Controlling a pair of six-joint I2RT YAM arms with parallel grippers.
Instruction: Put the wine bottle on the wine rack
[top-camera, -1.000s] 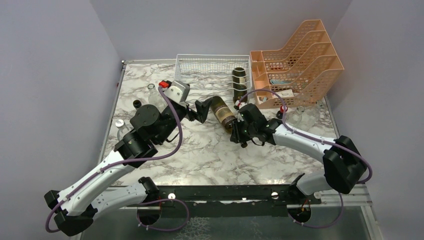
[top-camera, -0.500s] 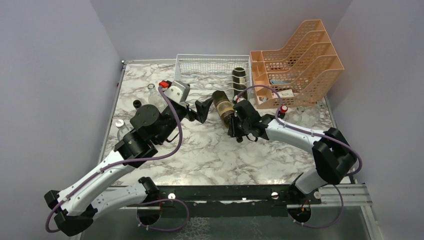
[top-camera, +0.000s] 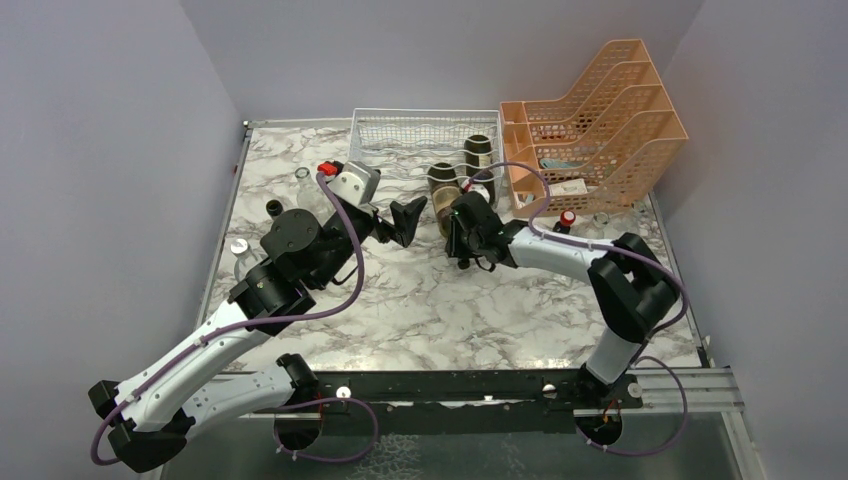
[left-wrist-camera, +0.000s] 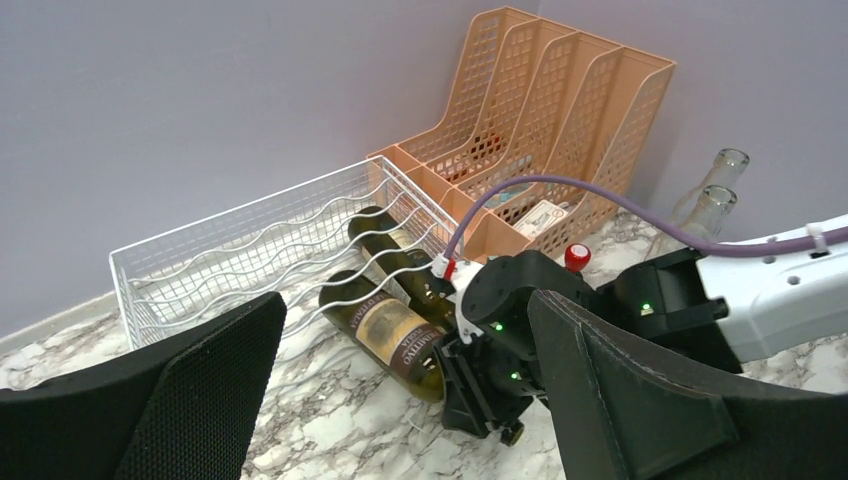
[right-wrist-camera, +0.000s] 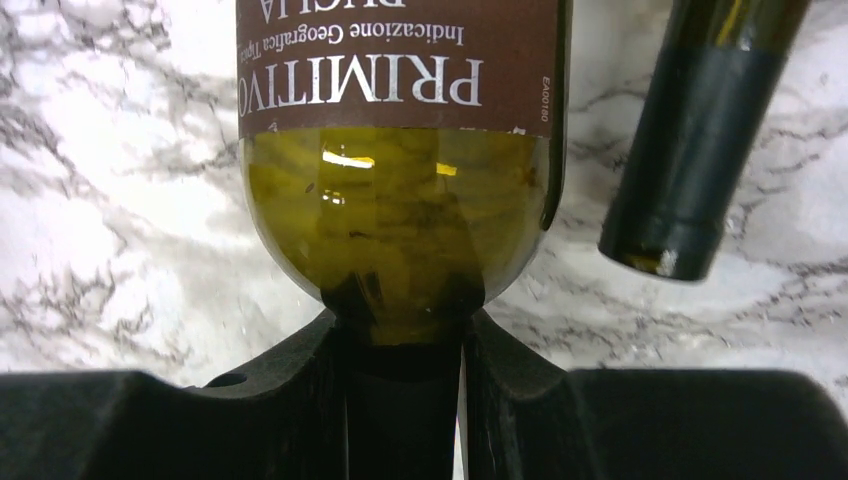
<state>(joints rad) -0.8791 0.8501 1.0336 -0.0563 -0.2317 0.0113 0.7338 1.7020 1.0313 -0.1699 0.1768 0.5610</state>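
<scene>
The white wire wine rack (top-camera: 425, 140) stands at the back of the marble table, also seen in the left wrist view as the wine rack (left-wrist-camera: 230, 250). A green wine bottle (top-camera: 441, 190) with a brown label lies on its side, its base end at the rack's front wires. My right gripper (top-camera: 462, 230) is shut on its neck; in the right wrist view the wine bottle (right-wrist-camera: 400, 200) fills the frame above the right gripper (right-wrist-camera: 400, 345). A second dark bottle (top-camera: 479, 155) lies in the rack just right of it. My left gripper (top-camera: 403, 220) hangs open just left, holding nothing.
An orange perforated file tray (top-camera: 590, 130) stands right of the rack. Two clear glass bottles (left-wrist-camera: 715, 190) stand behind the right arm. Several bottles stand at the table's left side. The second bottle's neck (right-wrist-camera: 690, 150) lies close beside the held bottle.
My right gripper has carried the wine bottle back and left towards the rack, turning it in line with the cradles. The left arm has stayed still.
</scene>
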